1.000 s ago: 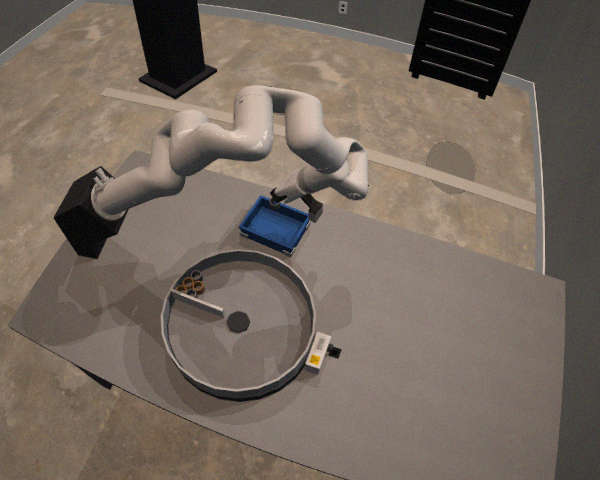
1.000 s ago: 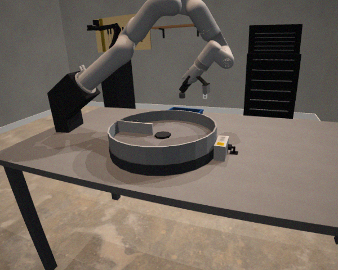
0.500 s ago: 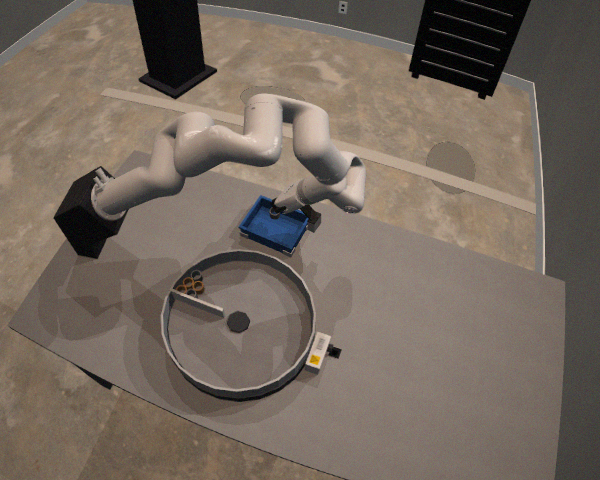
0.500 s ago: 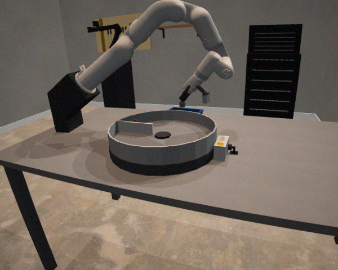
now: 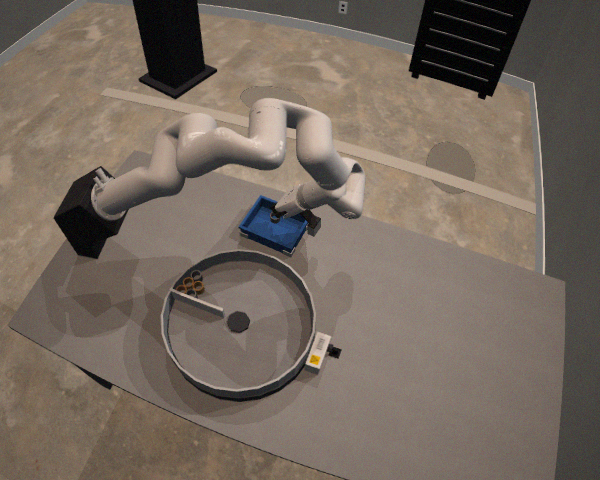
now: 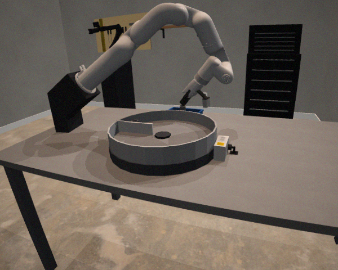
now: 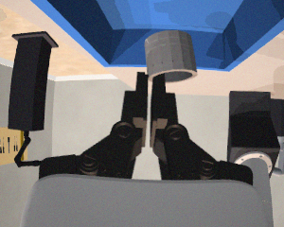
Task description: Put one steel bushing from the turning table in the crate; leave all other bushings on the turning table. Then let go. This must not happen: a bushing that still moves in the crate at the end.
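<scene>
My gripper [image 7: 149, 88] is shut on the wall of a grey steel bushing [image 7: 170, 57] and holds it just over the blue crate [image 7: 149, 7]. In the top view, the gripper [image 5: 277, 214] hangs low over the crate [image 5: 273, 227] behind the turning table [image 5: 238, 322]. Several other bushings [image 5: 191, 284], brass and steel, lie clustered at the table's left rim, beside a divider wall [image 5: 197, 303]. In the exterior view, the gripper [image 6: 183, 103] is right above the crate's rim [image 6: 186, 109], beyond the turning table [image 6: 162, 136]. The held bushing is too small to make out in either the top or the exterior view.
A white control box [image 5: 318, 351] with a yellow label sits on the turning table's right side. A dark hub [image 5: 237, 321] marks its centre. The arm's black base [image 5: 83, 217] stands at the table's left end. A black rack [image 6: 272, 70] stands behind the table.
</scene>
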Tool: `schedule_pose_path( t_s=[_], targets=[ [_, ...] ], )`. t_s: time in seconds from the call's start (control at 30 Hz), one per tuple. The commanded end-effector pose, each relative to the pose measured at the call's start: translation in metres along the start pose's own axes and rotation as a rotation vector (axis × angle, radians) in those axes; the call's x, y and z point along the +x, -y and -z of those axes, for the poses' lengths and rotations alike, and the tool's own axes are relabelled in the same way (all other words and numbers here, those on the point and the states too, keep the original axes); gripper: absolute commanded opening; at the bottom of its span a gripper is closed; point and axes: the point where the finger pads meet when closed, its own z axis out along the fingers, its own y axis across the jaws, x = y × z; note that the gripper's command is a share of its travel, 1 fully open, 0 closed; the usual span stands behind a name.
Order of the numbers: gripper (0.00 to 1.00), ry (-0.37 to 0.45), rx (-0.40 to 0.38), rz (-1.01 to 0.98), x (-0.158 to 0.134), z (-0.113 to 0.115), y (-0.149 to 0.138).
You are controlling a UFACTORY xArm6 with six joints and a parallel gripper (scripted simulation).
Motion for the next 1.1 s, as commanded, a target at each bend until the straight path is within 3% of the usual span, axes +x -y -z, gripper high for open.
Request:
schedule_pose_path(
  t_s=[0.0,1.07],
  targets=[
    [0.00,-0.001,0.001,0.001,0.000,0.001,0.001],
    [0.00,-0.001,0.001,0.001,0.023,-0.027,0.001]
  ],
)
